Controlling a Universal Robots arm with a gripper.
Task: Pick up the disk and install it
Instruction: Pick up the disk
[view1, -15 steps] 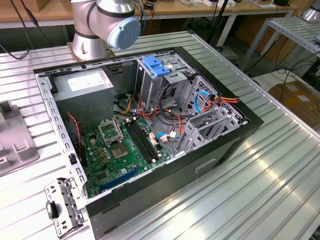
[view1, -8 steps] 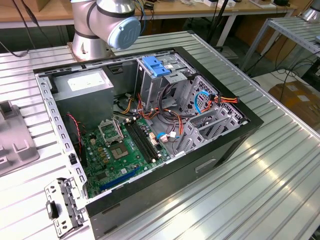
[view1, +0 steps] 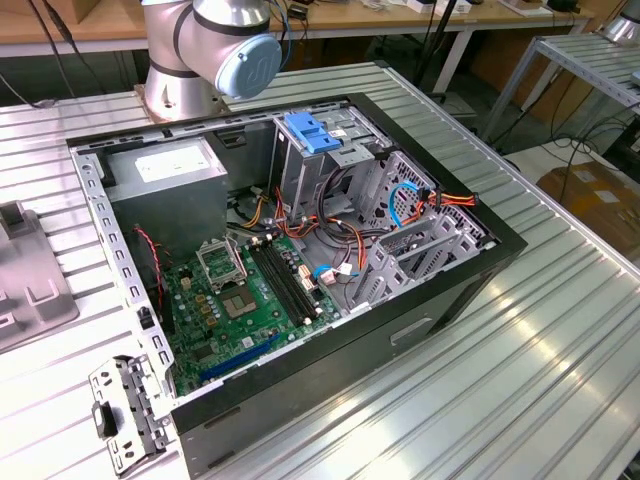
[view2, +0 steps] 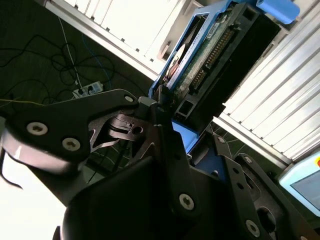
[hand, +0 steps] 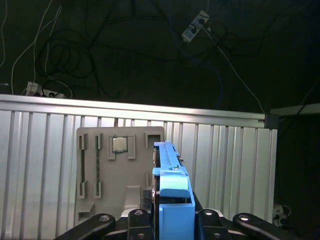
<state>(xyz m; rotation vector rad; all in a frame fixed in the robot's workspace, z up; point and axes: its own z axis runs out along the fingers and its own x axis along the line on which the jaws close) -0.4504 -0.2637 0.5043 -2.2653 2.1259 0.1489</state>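
My gripper (view2: 172, 117) is shut on the disk (view2: 207, 55). In the second wrist view the disk shows a green circuit board, a row of connector pins and a blue plastic frame. In the first wrist view the disk (hand: 172, 195) stands edge-on, its blue rail clamped between the black fingers (hand: 137, 217) of the gripper (hand: 172, 220). It hangs above the ribbed metal table (hand: 45, 165), in front of a grey holder tray (hand: 95, 175). The open computer case (view1: 290, 250) lies on its side in the exterior view, with my arm's base (view1: 200, 50) behind it.
Inside the case are a green motherboard (view1: 245, 300), a grey power-supply box (view1: 165, 170), a blue latch handle (view1: 312, 133) on the drive cage and loose cables (view1: 420, 205). A small chip (hand: 119, 145) sits in the grey tray. A metal bracket (view1: 125, 415) lies by the case's near corner.
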